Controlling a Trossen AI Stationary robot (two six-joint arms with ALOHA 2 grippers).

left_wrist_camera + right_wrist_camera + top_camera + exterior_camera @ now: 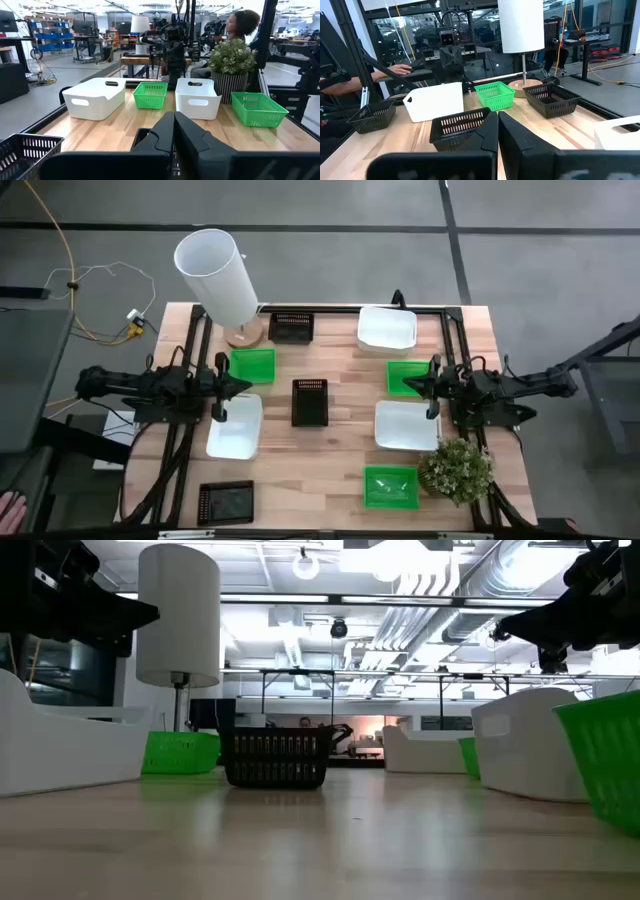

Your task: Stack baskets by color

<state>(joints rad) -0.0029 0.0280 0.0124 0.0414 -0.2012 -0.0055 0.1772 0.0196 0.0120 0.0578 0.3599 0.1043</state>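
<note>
Several baskets rest flat on the wooden table. A black basket (310,401) sits at the centre, another black one (291,328) at the far edge and a third (226,502) near left. Green baskets (252,365), (405,377), (391,486) and white baskets (235,427), (406,425), (387,328) lie around them. My left gripper (246,387) hovers shut left of the centre black basket, between a green and a white basket. My right gripper (405,385) hovers shut to its right, over a green basket. In the wrist views, each pair of shut fingers (174,135), (497,131) points level at the centre basket (460,127).
A tall white cylinder on a wooden foot (218,275) stands at the far left. A potted plant (457,470) stands near right beside the right arm. A person (242,22) sits beyond the table's right side, and a hand (10,505) shows off the near left corner.
</note>
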